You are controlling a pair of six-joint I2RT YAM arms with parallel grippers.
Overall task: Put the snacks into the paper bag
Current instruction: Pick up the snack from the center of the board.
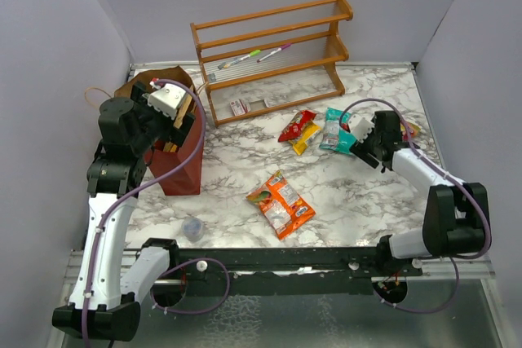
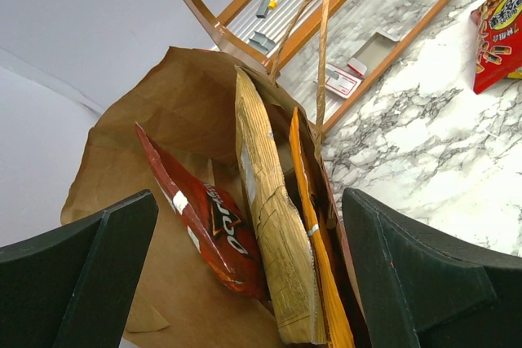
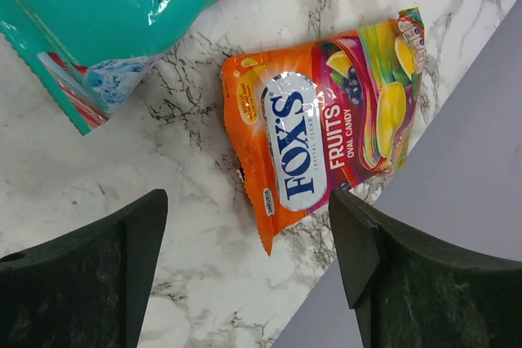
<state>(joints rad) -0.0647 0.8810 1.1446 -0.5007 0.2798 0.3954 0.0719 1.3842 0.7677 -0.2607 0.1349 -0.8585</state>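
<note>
Left claw (image 2: pixel 250 197) spread over paper bag (image 2: pixel 163 95), maybe 3 snacks (image 2: pixel 208 226) inside.

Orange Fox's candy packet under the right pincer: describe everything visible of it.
The glossy orange foil packet reads Fox's Fruits Oval Candy, with a silver oval logo and fruit pictures at one end. It lies flat, label up, on the white marble-pattern tabletop, its fruit end at the foot of the grey side wall. A teal foil packet lies nearby, apart. The open right pincer hangs above it, apparently not touching.
</note>
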